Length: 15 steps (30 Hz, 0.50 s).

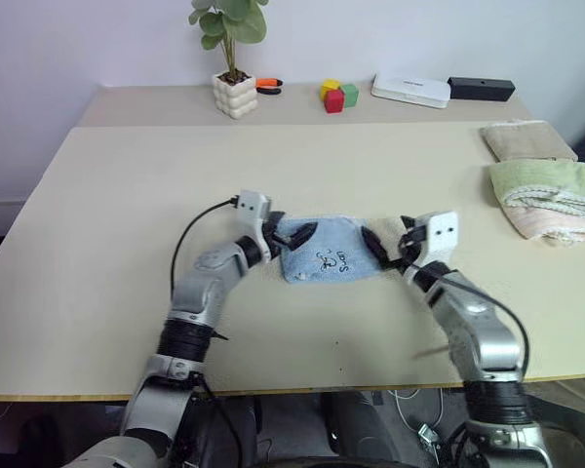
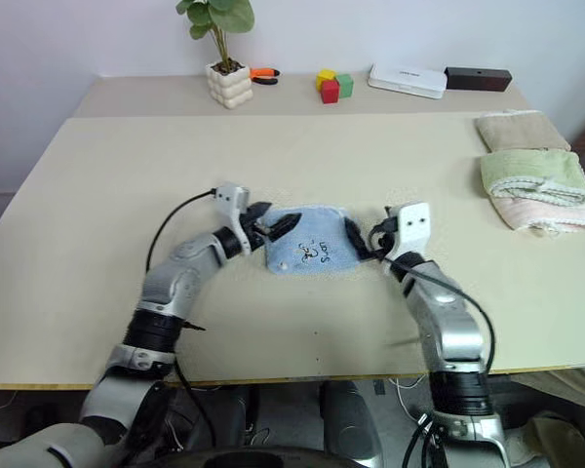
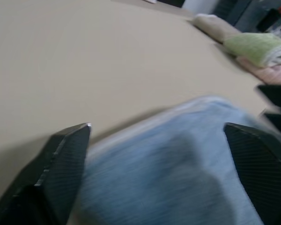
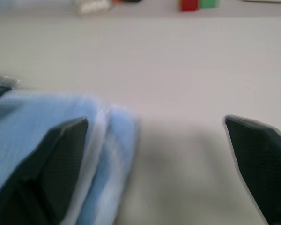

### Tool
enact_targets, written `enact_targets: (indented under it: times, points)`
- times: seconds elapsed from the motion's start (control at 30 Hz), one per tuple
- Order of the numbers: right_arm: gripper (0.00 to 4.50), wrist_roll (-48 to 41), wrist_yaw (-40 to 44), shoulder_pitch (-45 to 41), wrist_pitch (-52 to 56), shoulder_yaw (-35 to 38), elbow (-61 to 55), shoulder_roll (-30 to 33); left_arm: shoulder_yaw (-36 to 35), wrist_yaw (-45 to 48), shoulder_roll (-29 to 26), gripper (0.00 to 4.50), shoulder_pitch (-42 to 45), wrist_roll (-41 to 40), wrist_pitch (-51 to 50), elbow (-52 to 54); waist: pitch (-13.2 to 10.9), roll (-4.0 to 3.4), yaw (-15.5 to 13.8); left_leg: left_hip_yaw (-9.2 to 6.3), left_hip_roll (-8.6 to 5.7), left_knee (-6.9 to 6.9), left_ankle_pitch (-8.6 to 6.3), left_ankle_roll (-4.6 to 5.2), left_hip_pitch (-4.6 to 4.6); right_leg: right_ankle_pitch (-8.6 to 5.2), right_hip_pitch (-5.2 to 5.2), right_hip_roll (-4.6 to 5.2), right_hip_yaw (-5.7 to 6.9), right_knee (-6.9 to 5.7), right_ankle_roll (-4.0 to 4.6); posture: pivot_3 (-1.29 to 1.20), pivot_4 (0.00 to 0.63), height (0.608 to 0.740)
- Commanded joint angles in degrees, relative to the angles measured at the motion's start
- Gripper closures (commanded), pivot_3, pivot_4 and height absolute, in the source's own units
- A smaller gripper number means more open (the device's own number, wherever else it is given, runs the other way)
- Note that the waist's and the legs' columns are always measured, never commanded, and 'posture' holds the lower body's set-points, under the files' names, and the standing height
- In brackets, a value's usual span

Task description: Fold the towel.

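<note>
The smooth beige table (image 1: pixel 127 244) is broad and flat, with wide bare surface on the left and in front of the arms. Along its far edge stand a white bumpy pot with a leafy plant (image 1: pixel 234 93), red, yellow and green blocks (image 1: pixel 337 95), a flat white box (image 1: pixel 410 90) and a black bar (image 1: pixel 481 89). At the right edge lie a folded beige towel (image 1: pixel 526 140) and a folded green-and-pink towel (image 1: pixel 548 197), well apart from the middle. The towel (image 1: pixel 322 253), soft light blue terry with pale trim and a dark embroidered mark, lies folded into a small rectangle at the table's centre. The left gripper (image 1: pixel 291 235) stands spread wide at its left end, the right gripper (image 1: pixel 386 246) spread wide at its right end, neither holding it.
</note>
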<state>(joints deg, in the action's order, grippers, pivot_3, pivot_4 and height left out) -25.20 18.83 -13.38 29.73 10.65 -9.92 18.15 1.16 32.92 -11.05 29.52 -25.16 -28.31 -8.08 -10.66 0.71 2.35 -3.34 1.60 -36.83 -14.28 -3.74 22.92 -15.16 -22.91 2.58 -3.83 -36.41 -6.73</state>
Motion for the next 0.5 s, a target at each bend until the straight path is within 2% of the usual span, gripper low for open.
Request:
enact_targets:
  times: [0.03,0.33,0.5]
  points:
    - [0.0,-9.25,1.1,-2.56,10.81,3.62,-4.78,2.11,-2.83,6.27,-3.28,0.06,-0.47,-5.36,-1.39,7.62,0.0,-0.01,-0.04,0.0,0.0,0.0,0.0,0.0,0.02,0.0,-0.02,0.01,0.0,0.01,0.0,0.0,0.15,0.74]
    - [0.0,-13.98,-0.85,-8.48,27.02,0.57,-4.85,3.33,-9.3,22.12,-17.05,0.06,-6.39,-10.31,3.0,13.45,-0.03,-0.05,0.13,0.03,0.03,0.04,0.0,0.01,0.23,-0.01,-0.35,-0.01,-0.01,-0.07,0.04,0.0,0.15,0.74]
    - [0.0,-6.0,-0.6,-9.81,28.21,-8.53,0.0,6.59,-10.42,25.62,-22.75,0.06,-9.46,-9.6,3.85,13.97,-0.03,-0.05,-0.18,0.05,0.02,0.01,0.0,0.01,0.36,-0.01,-0.43,0.03,0.0,-0.04,0.03,0.0,0.15,0.74]
